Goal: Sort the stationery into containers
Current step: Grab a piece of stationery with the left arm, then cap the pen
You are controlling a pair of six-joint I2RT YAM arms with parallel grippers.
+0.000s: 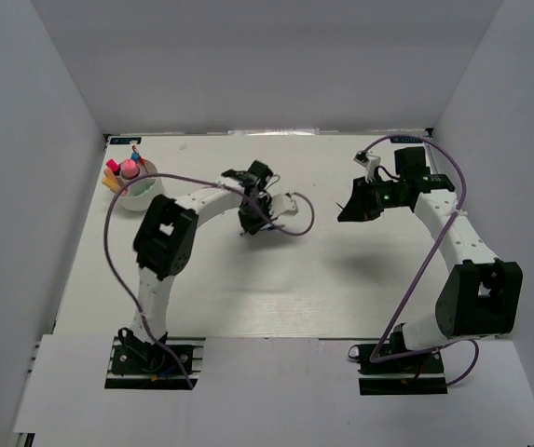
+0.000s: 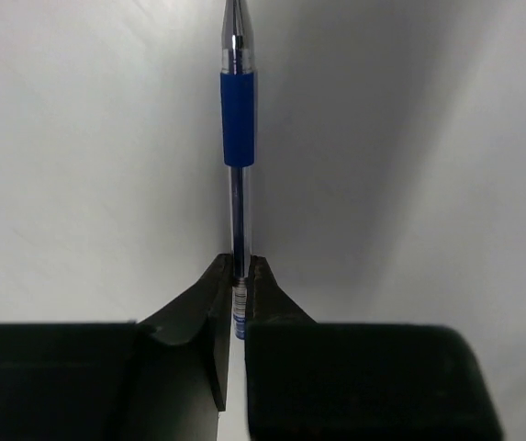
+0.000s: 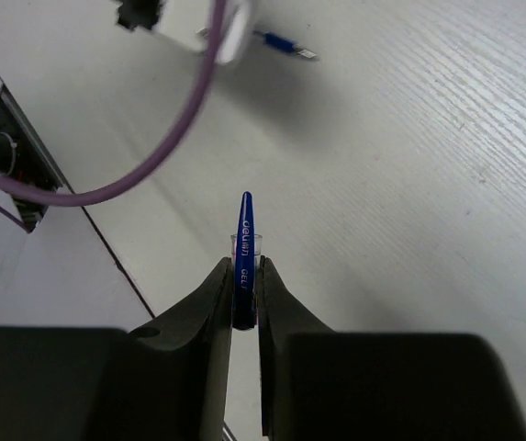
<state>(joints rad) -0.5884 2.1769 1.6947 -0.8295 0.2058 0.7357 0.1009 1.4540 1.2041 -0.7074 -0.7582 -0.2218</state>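
A clear pen with a blue grip sleeve points straight out from my left gripper, which is shut on its barrel just above the white table. The left gripper hangs near the table's middle. My right gripper is shut on a blue pen cap with a clip and white lettering. It hovers at the right, facing the left arm. The pen's blue grip and metal tip show at the top of the right wrist view. The white bowl at far left holds pink, orange and blue stationery.
A purple cable loops across the right wrist view, and another trails by the left gripper. White walls close the table on three sides. The table's near edge and a metal rail lie at the left of the right wrist view.
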